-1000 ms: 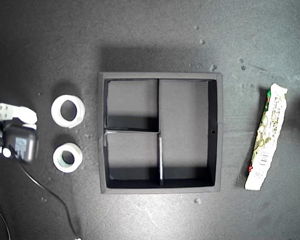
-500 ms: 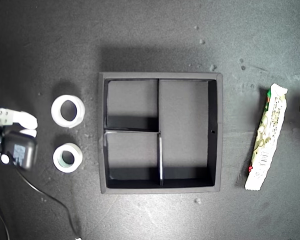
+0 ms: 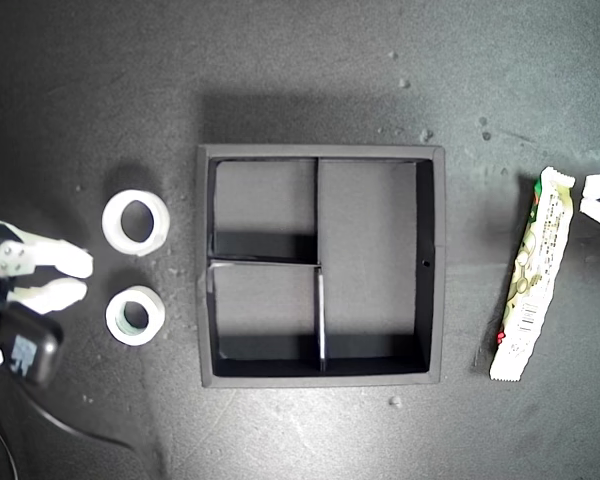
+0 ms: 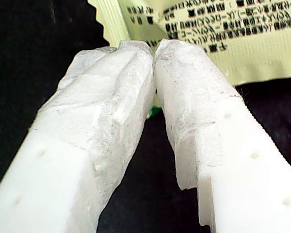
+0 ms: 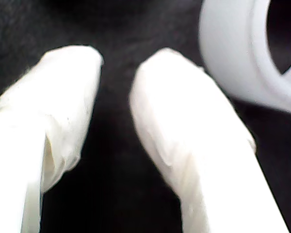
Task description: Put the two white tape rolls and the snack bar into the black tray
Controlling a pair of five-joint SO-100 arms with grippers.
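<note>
Exterior view shows the tray (image 3: pixel 432 262) empty, so this looks like the reach step. My first gripper (image 4: pixel 155 48), tips together, sits just beside the bar (image 3: pixel 532 274); it must open first. My second gripper (image 3: pixel 84 277), jaws slightly apart, is near both rolls (image 3: pixel 136 221), neither between them

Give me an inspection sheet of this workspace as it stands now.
Surface: dark matte table, a few pale specks.
Job's things: black tray, all three compartments empty; upper tape roll and lower tape roll at its exterior-view left; snack bar at its right.
Clutter: nothing seen.
End effectors: first gripper tips touching, empty, beside the bar's end; second gripper slightly open, near the rolls.
Cables: black cable at the exterior view's lower left.
Surroundings: nothing seen.
</note>
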